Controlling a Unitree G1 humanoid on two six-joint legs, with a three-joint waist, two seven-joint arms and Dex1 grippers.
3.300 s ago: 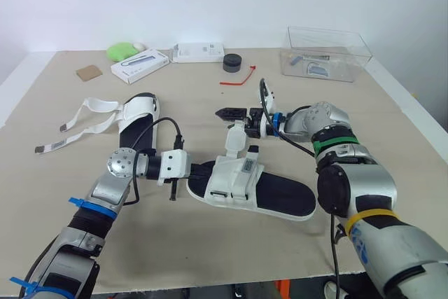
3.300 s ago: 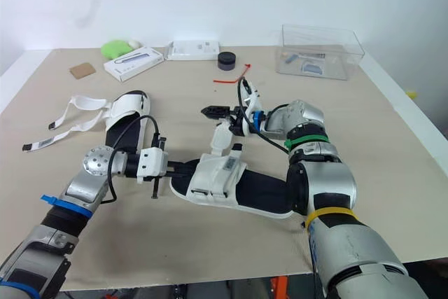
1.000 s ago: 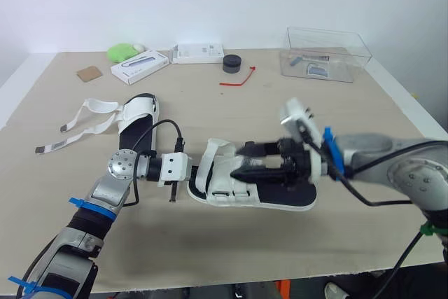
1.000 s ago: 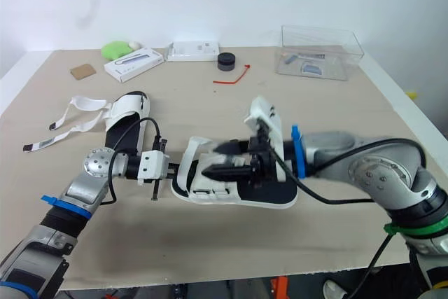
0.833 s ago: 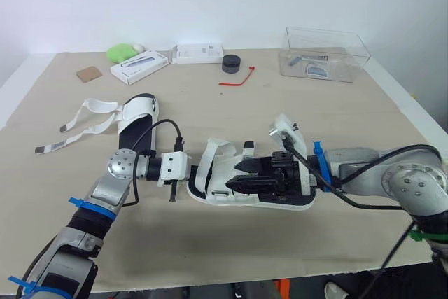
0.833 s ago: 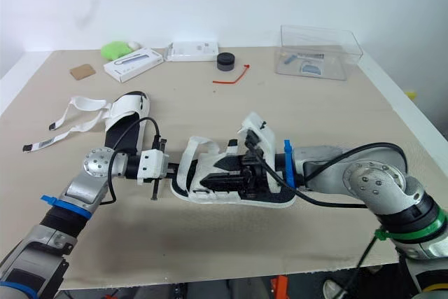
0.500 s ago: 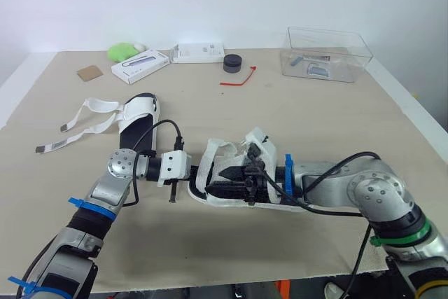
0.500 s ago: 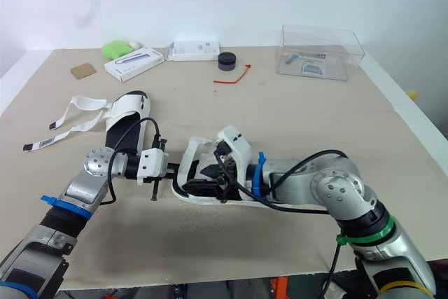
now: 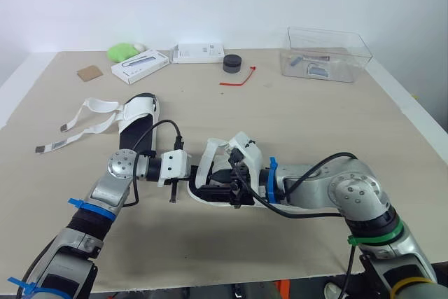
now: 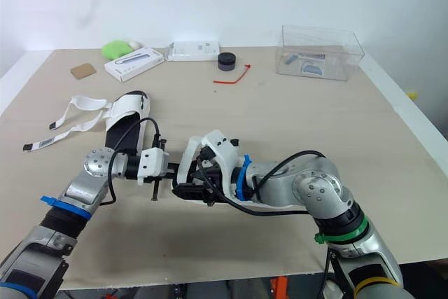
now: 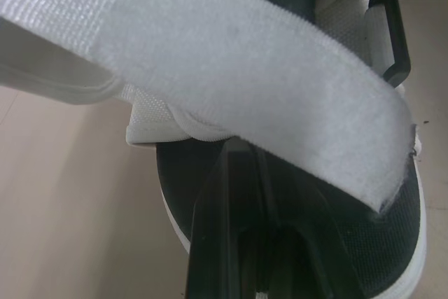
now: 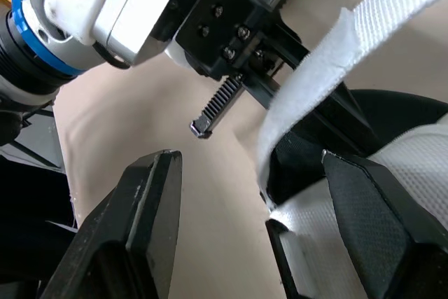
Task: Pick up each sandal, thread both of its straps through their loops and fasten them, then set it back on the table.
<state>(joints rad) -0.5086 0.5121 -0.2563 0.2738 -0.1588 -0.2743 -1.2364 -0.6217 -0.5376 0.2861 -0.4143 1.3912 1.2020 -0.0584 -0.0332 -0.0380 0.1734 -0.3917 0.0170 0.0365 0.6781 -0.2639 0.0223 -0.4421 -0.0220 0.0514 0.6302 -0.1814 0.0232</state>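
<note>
The near sandal (image 9: 210, 154), a black footbed under white straps, lies mid-table. My left gripper (image 9: 195, 172) is shut on its end; in the left wrist view its black fingers (image 11: 245, 194) reach onto the footbed (image 11: 392, 229) under a white strap (image 11: 210, 54). My right gripper (image 9: 222, 185) lies along the same sandal, open, its fingers (image 12: 150, 222) spread either side of a raised strap (image 12: 329, 82). The second sandal (image 9: 138, 118) rests at the left with its straps (image 9: 84, 122) loose on the table.
At the table's back stand a clear box (image 9: 327, 54), a black round object (image 9: 232, 63), a red tie (image 9: 236, 79), two white boxes (image 9: 140, 66) (image 9: 198, 52), a green item (image 9: 122, 50) and a brown card (image 9: 89, 73). Bare table (image 9: 294, 124) lies to the right.
My right arm swung down from beyond the sandal and slid left along it toward the left gripper. The loose strap now arches over the sandal. The left gripper has kept its hold.
</note>
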